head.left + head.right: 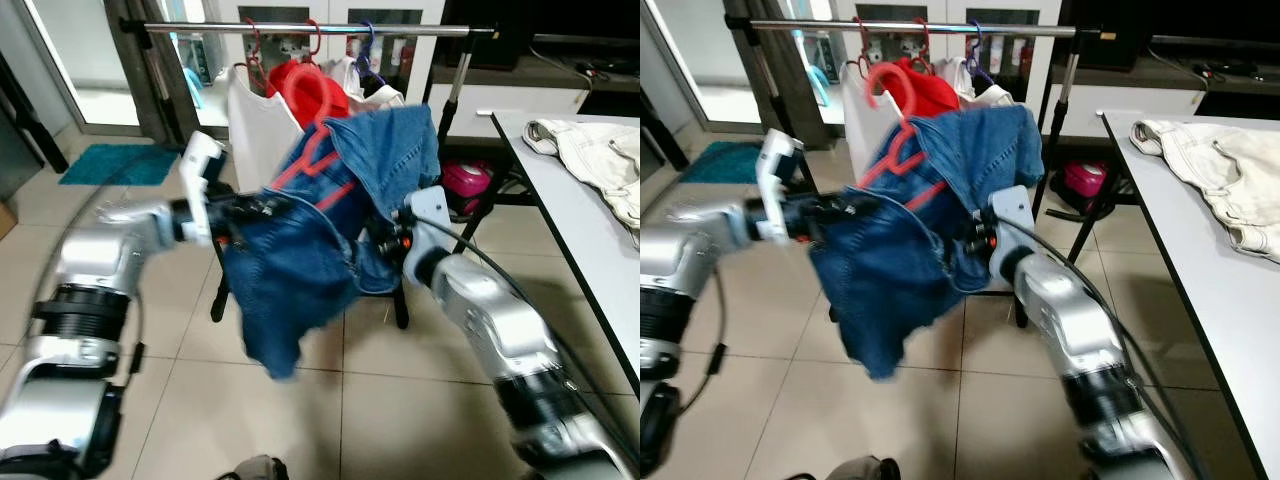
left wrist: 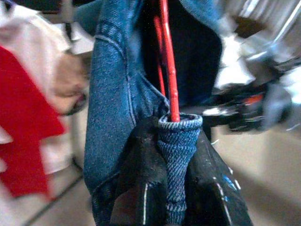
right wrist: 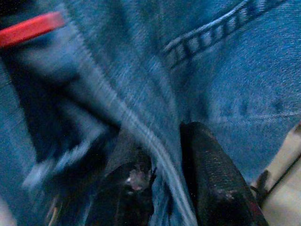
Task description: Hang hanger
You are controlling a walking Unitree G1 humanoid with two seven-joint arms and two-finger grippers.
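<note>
Both grippers clamp the denim garment on the red hanger (image 1: 310, 105): left gripper (image 2: 176, 155) at one end, right gripper (image 3: 164, 197) at the other. Hook points up, just below the rail (image 1: 320, 30), near its middle.

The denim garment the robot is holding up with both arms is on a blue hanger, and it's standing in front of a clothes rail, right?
Not quite: the hanger is red, not blue, as the left eye view shows. The rest holds: the left gripper and the right gripper both grip the denim garment, in front of the clothes rail.
</note>
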